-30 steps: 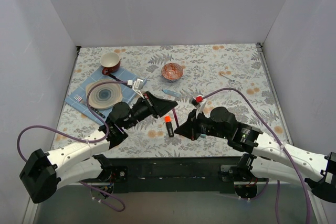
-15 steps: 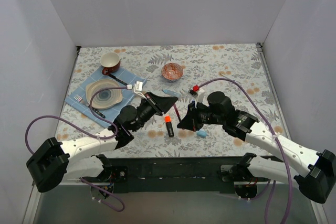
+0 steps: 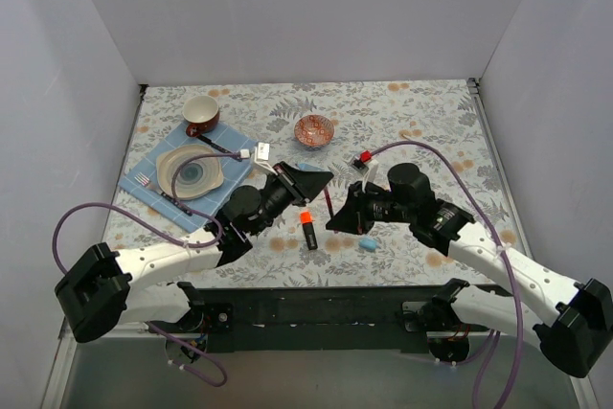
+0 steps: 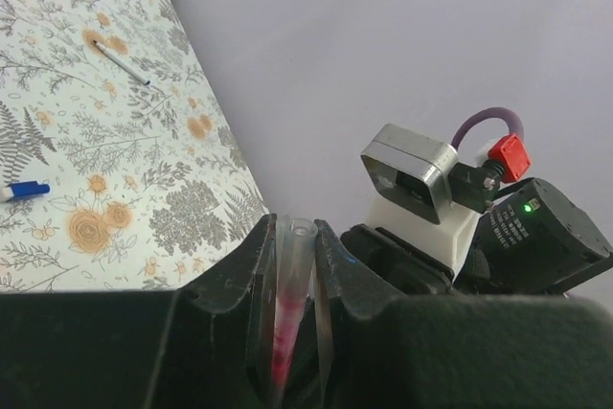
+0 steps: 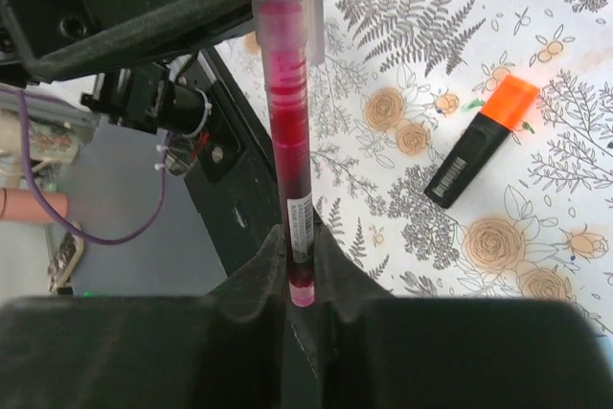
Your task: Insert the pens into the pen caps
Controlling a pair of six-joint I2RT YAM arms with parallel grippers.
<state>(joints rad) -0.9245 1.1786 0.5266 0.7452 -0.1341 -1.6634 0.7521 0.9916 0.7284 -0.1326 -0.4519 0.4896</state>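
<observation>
My left gripper [image 3: 322, 180] [image 4: 292, 229] is shut on a clear pen cap [image 4: 291, 265], held above the table. My right gripper [image 3: 333, 224] [image 5: 299, 237] is shut on the rear end of the thin magenta-red pen [image 3: 323, 204] [image 5: 292, 160]. The pen's front end sits inside that clear cap [image 5: 287, 7], and magenta shows through it. The stubby black marker with the orange end [image 3: 307, 229] [image 5: 479, 148] lies on the table between the arms. A light blue cap [image 3: 368, 243] lies in front of my right arm. A blue pen end [image 4: 24, 191] shows at the left edge of the left wrist view.
A patterned bowl [image 3: 314, 130] stands behind the grippers. A plate [image 3: 190, 172], a fork and dark cutlery lie on a blue cloth at the left, with a red cup [image 3: 201, 114] behind. A thin pen-like stick [image 3: 414, 142] [image 4: 124, 62] lies far right.
My left gripper has moved right and away from me, and my right gripper has shifted a little with it. The magenta pen stays bridged between the two grippers.
</observation>
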